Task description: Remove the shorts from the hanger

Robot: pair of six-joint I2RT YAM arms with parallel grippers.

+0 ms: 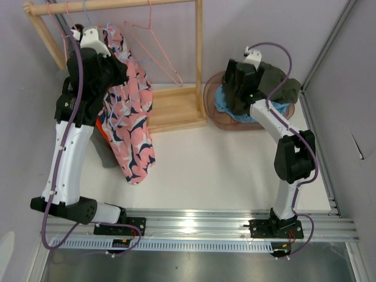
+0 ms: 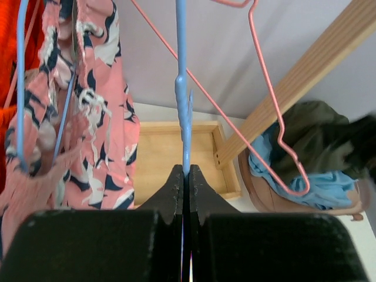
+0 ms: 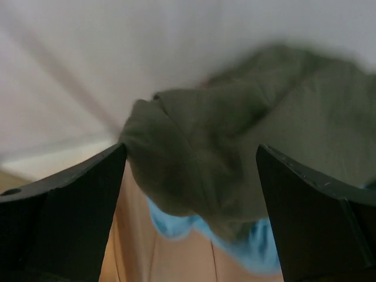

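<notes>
The pink floral shorts (image 1: 134, 126) hang from a blue hanger (image 2: 184, 106) on the wooden rack (image 1: 117, 6); they also show in the left wrist view (image 2: 100, 123). My left gripper (image 2: 184, 171) is shut on a second, empty blue hanger's thin bar, beside the floral shorts (image 1: 117, 70). Orange shorts (image 2: 12, 53) and grey shorts (image 1: 107, 154) hang behind my left arm. My right gripper (image 3: 191, 194) is open and empty just above the dark olive shorts (image 3: 235, 153), which lie on the light blue shorts (image 3: 252, 249) in a brown basket (image 1: 212, 114).
An empty pink hanger (image 2: 267, 123) hangs on the rack to the right of the blue ones. The rack's wooden base tray (image 1: 176, 108) sits between the hanging shorts and the basket. A wall stands close behind, and a metal rail (image 1: 320, 64) runs along the right.
</notes>
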